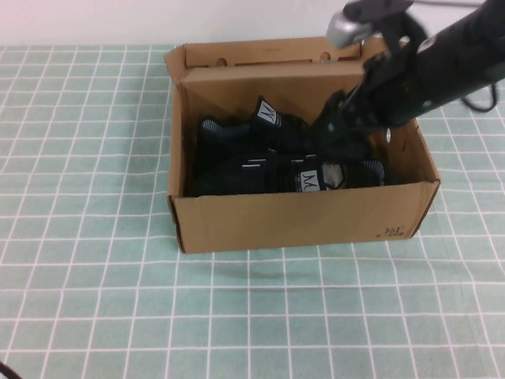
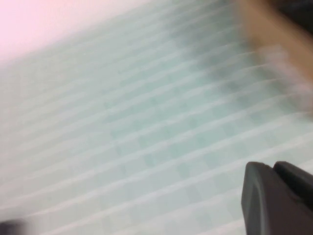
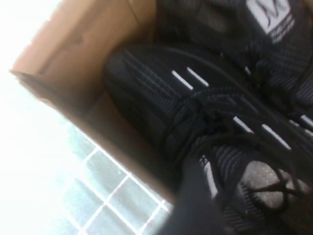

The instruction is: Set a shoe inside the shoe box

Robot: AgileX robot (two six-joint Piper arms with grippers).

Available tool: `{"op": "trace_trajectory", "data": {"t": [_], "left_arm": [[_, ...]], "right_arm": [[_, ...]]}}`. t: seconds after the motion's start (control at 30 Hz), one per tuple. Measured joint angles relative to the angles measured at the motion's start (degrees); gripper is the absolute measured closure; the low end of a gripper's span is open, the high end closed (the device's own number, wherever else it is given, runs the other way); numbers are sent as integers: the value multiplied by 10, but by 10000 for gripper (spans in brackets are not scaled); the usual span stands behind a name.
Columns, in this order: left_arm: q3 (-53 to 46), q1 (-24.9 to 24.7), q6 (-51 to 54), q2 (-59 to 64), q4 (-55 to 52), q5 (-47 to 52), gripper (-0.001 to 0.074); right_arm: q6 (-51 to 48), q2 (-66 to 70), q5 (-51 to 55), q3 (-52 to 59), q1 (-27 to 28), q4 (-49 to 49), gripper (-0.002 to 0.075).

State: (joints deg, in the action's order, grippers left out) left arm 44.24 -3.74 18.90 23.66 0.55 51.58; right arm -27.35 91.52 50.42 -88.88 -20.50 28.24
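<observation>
The brown cardboard shoe box (image 1: 300, 221) stands open on the table, its lid flap tilted back. Two black sneakers lie inside: one shoe (image 1: 260, 170) along the front wall, its white-logo tongue tag up, and its match (image 1: 237, 130) behind it. My right gripper (image 1: 347, 146) is above the box's right back part, clear of the front shoe's heel. In the right wrist view the shoe (image 3: 195, 98) fills the picture, lying against the box wall (image 3: 83, 54). My left gripper (image 2: 271, 169) is shut and empty, low over the tablecloth and out of the high view.
A green checked tablecloth (image 1: 95, 300) covers the table all round the box. A blurred brown box edge (image 2: 264, 24) shows far off in the left wrist view. The white wall runs along the table's far edge.
</observation>
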Motion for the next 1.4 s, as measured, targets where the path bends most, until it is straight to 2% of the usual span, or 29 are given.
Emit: {"op": "trace_trajectory", "data": {"t": [0.03,0.13,0.17,0.23,0.3,0.43,0.6,0.77,0.9,1.1,1.4], "left_arm": [[0,0,-12,0,-34,-10,733],[0,0,-81,0,-132,-48,733],[0,0,-118,0,-151,-57,733],[0,0,-176,0,-160,-65,733],[0,0,-186,0,-134,-67,733],[0,0,-89,0,-27,-76,733],[-2,-19,2,0,123,-105,733],[-41,-21,10,0,180,-138,733],[-77,-21,3,0,230,-194,733],[-125,-21,0,0,254,-275,733],[-156,-21,0,0,256,-269,733]], "right_arm": [[6,-14,0,0,0,-11,447],[32,-57,4,0,0,-67,691],[47,-73,6,0,0,-89,733],[81,-102,9,0,0,-127,731],[112,-136,7,6,0,-164,731],[148,-207,-37,46,0,-222,731],[209,-315,-138,174,0,-282,731],[208,-435,-221,303,0,-264,731],[208,-530,-246,391,0,-300,731],[249,-645,-245,491,0,-308,731],[263,-689,-233,546,0,-315,731]]}}
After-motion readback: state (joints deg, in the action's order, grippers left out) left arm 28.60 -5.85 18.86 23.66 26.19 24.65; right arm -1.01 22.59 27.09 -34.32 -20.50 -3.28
